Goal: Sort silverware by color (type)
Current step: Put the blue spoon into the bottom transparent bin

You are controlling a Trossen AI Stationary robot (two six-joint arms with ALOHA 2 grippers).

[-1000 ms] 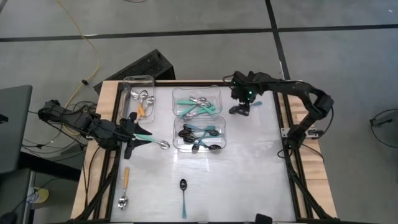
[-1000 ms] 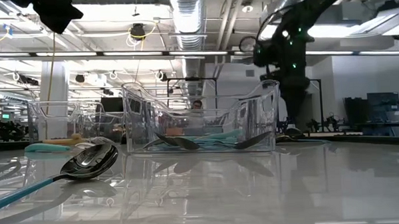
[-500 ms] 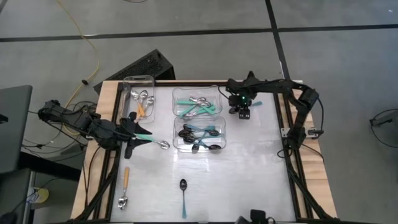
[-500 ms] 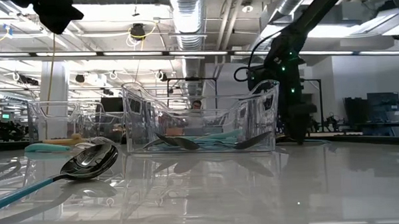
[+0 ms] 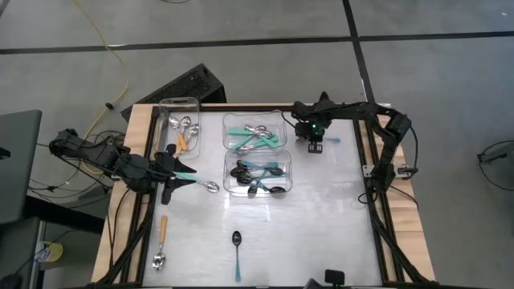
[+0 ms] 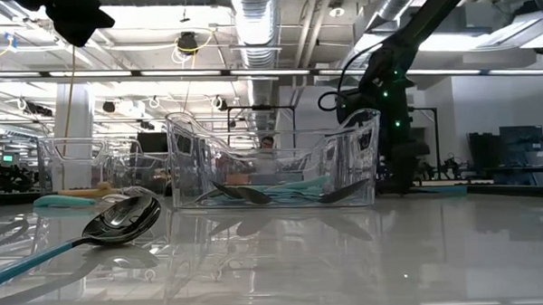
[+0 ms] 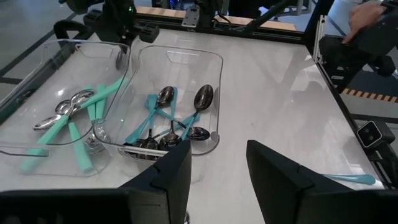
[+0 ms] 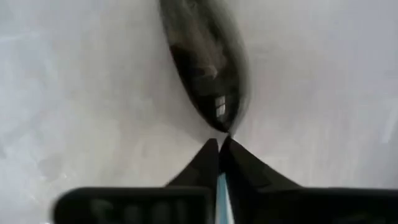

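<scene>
From above, the right gripper [image 5: 316,145] sits low on the table beside the tub of silver spoons [image 5: 254,133]; the left gripper [image 5: 178,176] waits, parted, at the left edge. Only its wrist view shows fingertips [image 8: 208,160] pinched on a black-bowled teal spoon [image 8: 204,65].

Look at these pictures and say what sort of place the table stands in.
Probably a large robotics lab or industrial workshop: exposed silver ceiling ducts and strip lights run overhead, more workbenches with equipment fill the open hall, and the white table sits on a bare grey concrete floor.

Glossy spoon bowl [image 8: 202,68]; clear plastic tubs [image 7: 177,93]
</scene>
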